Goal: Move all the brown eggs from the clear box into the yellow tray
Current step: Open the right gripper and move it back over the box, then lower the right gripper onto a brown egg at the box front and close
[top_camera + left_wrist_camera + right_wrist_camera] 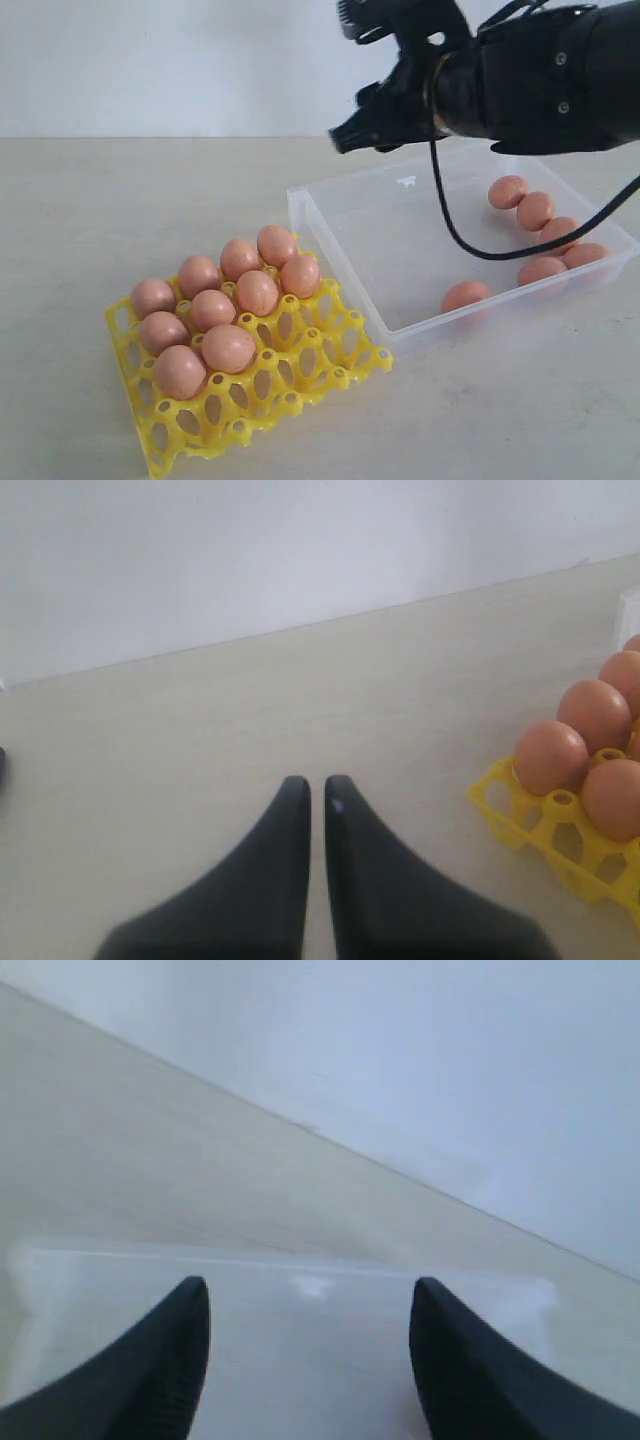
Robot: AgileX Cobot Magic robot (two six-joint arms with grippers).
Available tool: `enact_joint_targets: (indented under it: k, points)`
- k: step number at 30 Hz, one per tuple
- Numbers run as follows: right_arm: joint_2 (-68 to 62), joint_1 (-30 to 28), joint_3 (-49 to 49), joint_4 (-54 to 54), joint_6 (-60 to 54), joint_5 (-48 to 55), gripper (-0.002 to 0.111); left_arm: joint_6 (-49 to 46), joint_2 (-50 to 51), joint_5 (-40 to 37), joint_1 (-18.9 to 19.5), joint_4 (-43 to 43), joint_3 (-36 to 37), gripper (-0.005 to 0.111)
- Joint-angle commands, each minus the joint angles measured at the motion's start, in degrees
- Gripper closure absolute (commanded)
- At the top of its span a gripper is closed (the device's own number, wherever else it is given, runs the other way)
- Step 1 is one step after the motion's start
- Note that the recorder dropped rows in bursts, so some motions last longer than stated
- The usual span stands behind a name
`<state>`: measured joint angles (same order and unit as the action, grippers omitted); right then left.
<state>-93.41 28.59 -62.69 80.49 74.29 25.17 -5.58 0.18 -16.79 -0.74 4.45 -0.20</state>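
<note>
The yellow tray (300,372) lies at the front left, with several brown eggs (228,347) filling its left and back cups. To its right stands the clear box (400,260). It holds several eggs (536,211) along its right wall and one egg (466,295) near the front wall. My right gripper (350,132) hangs open and empty above the box's back left part. In the right wrist view that gripper (310,1295) shows only bare box floor (120,1290) between its jaws. My left gripper (316,785) is shut on nothing, well above bare table left of the tray (515,820) and its eggs (550,758).
A pale tabletop (120,210) runs back to a white wall (170,60). The right arm's black cable (450,225) droops over the box. The left arm does not show in the exterior view.
</note>
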Motion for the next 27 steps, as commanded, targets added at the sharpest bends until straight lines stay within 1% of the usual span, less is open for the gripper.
enact_joint_targets:
  k: [1,2,4,5,6,7,8,9,10,12,15,18,22,27]
  points:
    - [0.7,0.0,-0.3,-3.8,-7.3,20.4,0.056,0.2,-0.2,0.0,-0.4,-0.1,0.2,0.103]
    - [0.7,-0.6,-0.3,-4.3,-8.2,22.2,0.056,0.2,-0.2,0.0,-0.4,-0.1,0.2,0.103]
    - [0.7,-4.2,-0.3,-6.3,-8.3,20.4,0.056,0.2,-0.2,0.0,-0.4,-0.1,0.2,0.103]
    - [0.7,-7.9,-0.3,-11.2,-8.5,16.9,0.056,0.2,-0.2,0.0,-0.4,-0.1,0.2,0.103]
    - [0.7,-11.4,-0.3,-17.8,-11.9,13.5,0.056,0.2,-0.2,0.0,-0.4,-0.1,0.2,0.103]
    - [0.7,-14.9,-0.3,-27.5,-20.6,10.5,0.056,0.2,-0.2,0.0,-0.4,-0.1,0.2,0.103]
    - [0.7,-18.0,-0.4,-38.8,-33.6,9.9,0.056,0.2,-0.2,0.0,-0.4,-0.1,0.2,0.103]
    - [0.7,-20.5,-0.9,-50.1,-47.0,12.0,0.056,0.2,-0.2,0.0,-0.4,-0.1,0.2,0.103]
    - [0.7,-22.3,-1.7,-60.3,-57.0,13.8,0.056,0.2,-0.2,0.0,-0.4,-0.1,0.2,0.103]
    - [0.7,-22.9,-3.0,-71.5,-66.5,15.9,0.056,0.2,-0.2,0.0,-0.4,-0.1,0.2,0.103]
    - [0.7,-22.0,-5.4,-83.7,-78.7,21.1,0.056,0.2,-0.2,0.0,-0.4,-0.1,0.2,0.103]
    - [-0.4,-21.4,-6.5,-87.4,-79.7,22.4,0.056,0.2,-0.2,0.0,-0.4,-0.1,0.2,0.103]
    - [-5.3,-21.4,-8.2,-91.1,-78.6,23.3,0.056,0.2,-0.2,0.0,-0.4,-0.1,0.2,0.103]
    - [-13.1,-21.4,-12.5,-91.4,-76.8,30.3,0.056,0.2,-0.2,0.0,-0.4,-0.1,0.2,0.103]
